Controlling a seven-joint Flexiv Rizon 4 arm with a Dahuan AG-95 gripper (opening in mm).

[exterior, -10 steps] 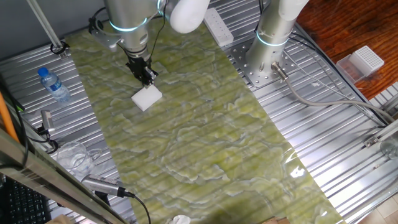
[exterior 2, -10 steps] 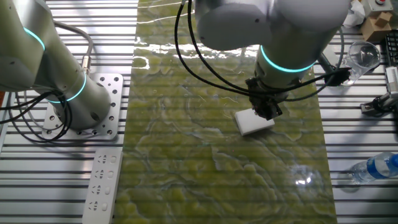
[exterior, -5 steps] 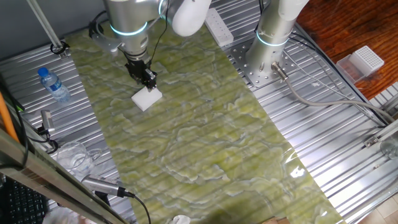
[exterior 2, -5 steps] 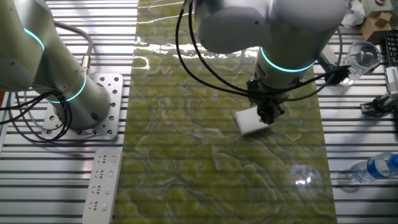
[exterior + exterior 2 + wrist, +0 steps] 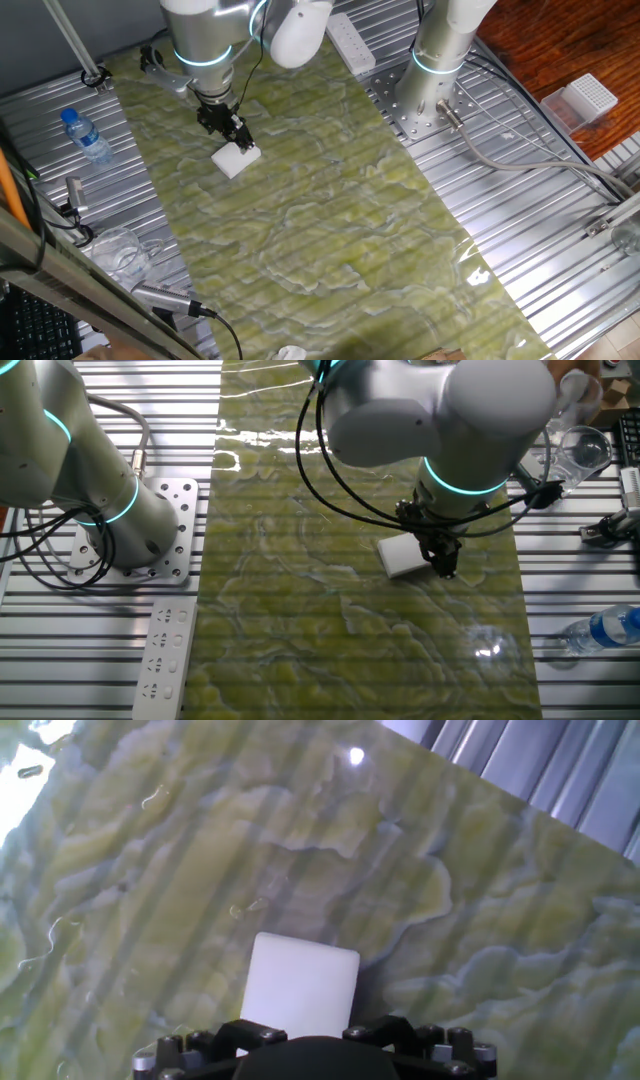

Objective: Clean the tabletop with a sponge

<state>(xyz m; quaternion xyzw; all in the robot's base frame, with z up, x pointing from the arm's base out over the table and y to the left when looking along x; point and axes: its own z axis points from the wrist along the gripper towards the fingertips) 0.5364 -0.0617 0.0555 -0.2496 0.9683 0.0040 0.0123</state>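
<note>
The white sponge (image 5: pixel 236 159) lies flat on the yellow-green marbled tabletop (image 5: pixel 330 220), near its far left part. My black gripper (image 5: pixel 236 142) comes down on the sponge's far edge and is wide open, pointing straight down. In the other fixed view the sponge (image 5: pixel 399 555) pokes out to the left of the gripper (image 5: pixel 438 560). Low in the hand view the sponge (image 5: pixel 302 982) sits between the two fingers of the gripper (image 5: pixel 305 1026), its near end hidden behind the hand.
A water bottle (image 5: pixel 85 137) and crumpled clear plastic (image 5: pixel 120 250) lie on the ribbed metal left of the sheet. The second arm's base (image 5: pixel 432 95), a power strip (image 5: pixel 350 40) and a white ridged box (image 5: pixel 588 97) stand to the right. A glass (image 5: pixel 580 450) stands nearby.
The wrist has swung and come down above the sponge, shifting a little toward the sheet's left edge. The sponge has hardly moved on the tabletop.
</note>
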